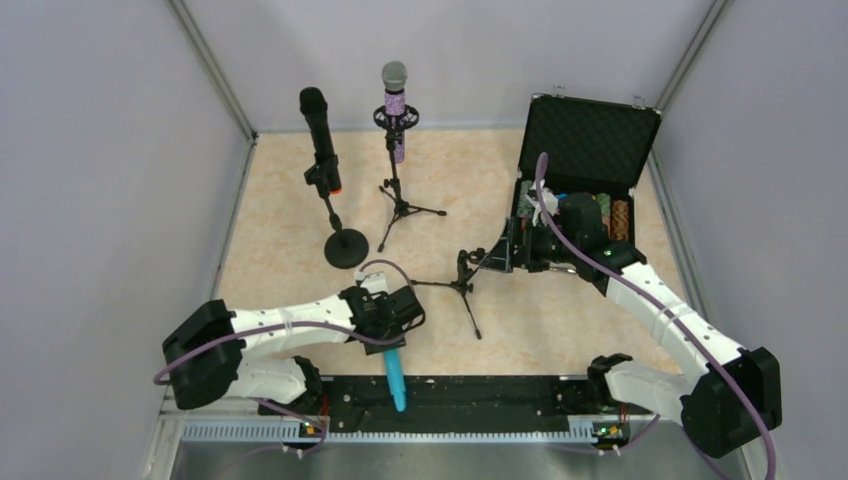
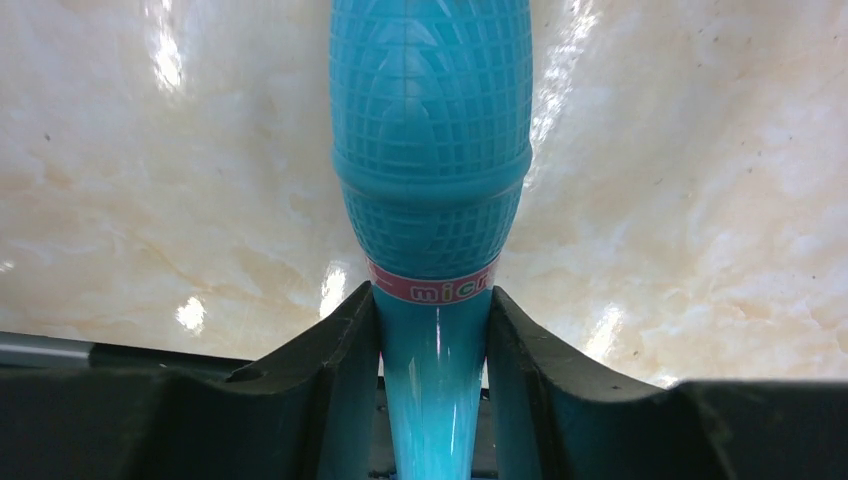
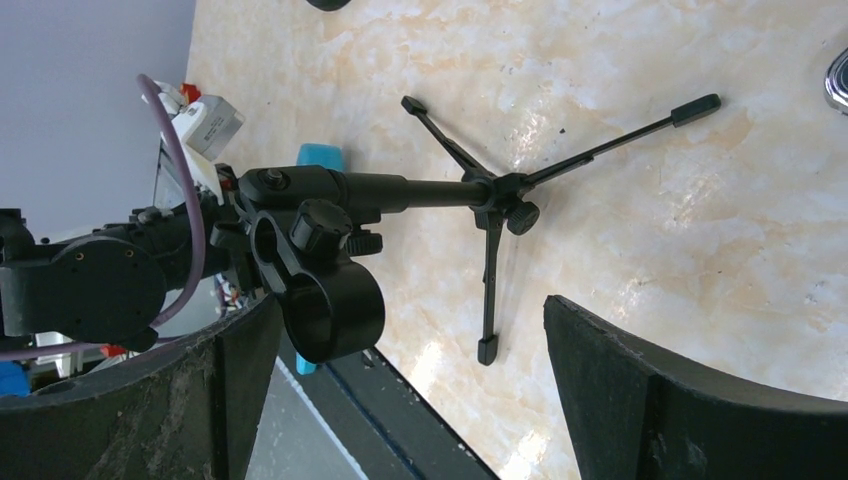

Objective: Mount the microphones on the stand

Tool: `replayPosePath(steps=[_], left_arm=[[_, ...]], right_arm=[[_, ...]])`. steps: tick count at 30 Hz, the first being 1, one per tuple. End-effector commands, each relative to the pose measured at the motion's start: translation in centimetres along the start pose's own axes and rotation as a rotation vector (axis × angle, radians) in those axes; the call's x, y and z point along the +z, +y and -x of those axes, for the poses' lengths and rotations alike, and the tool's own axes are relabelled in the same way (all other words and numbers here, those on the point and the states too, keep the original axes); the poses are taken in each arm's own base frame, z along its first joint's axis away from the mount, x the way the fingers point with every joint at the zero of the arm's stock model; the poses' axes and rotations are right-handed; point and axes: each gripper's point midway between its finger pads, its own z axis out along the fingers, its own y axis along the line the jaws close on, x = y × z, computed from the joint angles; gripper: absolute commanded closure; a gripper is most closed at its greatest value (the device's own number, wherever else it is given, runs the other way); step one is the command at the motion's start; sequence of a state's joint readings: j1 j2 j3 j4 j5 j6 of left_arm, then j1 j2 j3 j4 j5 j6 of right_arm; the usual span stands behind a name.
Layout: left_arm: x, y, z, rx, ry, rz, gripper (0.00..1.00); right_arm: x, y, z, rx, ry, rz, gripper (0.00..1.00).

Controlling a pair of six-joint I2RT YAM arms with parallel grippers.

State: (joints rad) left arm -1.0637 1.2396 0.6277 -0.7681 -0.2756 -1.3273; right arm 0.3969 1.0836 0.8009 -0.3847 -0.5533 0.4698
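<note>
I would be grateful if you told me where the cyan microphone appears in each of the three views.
Top external: the cyan microphone lies low, left of centre, held by the left gripper and pointing at the near edge.
Left wrist: the cyan microphone fills the centre, its neck between the fingers.
Right wrist: only cyan slivers show behind the stand clip, left of centre.
Shared landmark: the marbled tabletop.

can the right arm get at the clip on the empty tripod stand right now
Likely yes: the right gripper is open and the clip sits close beside one finger, with nothing blocking it.
</note>
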Motion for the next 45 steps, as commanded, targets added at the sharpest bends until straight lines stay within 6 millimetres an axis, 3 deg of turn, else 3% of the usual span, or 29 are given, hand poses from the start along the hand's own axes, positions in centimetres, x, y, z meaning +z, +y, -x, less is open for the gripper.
replayPosePath(steps=[1,8,10,14,18,23,29,37,45], left_arm=[[-0.8,-0.7,2.2,0.161,-0.054,0.043,0.72],[-1.3,-2.6,3.4,0.351,-0.053,0.063,0.75],[-1.2,-2.7,3.4,0.364,-0.037,0.08,0.66],[-0.4,-3.6,2.3,0.351,0.015,0.063,0.33],[0.5,-4.5,1.2,0.3,0.053,0.008,0.2],[1.1,-4.7,1.0,0.212,0.051,-0.036,0.2],[1.2,-3.2,1.9,0.171,0.007,0.032,0.26],[1.0,-1.9,0.0,0.164,0.088,0.026,0.23],[0.2,-2.9,-0.3,0.159,0.101,-0.043,0.23]], right_arm=[[-0.9,1.2,2.6,-0.06,-0.082,0.005,0.01],[-0.9,1.0,2.4,-0.054,-0.077,0.002,0.01],[-0.9,0.9,2.4,-0.055,-0.078,0.0,0.01],[-0.8,0.9,2.5,-0.056,-0.078,-0.001,0.01],[-0.8,0.9,2.6,-0.06,-0.079,-0.001,0.01],[-0.8,0.9,2.6,-0.063,-0.076,0.0,0.01],[-0.7,0.9,2.5,-0.061,-0.071,0.004,0.01],[-0.6,0.9,2.5,-0.062,-0.065,0.009,0.01],[-0.4,0.8,2.4,-0.059,-0.061,0.009,0.01]])
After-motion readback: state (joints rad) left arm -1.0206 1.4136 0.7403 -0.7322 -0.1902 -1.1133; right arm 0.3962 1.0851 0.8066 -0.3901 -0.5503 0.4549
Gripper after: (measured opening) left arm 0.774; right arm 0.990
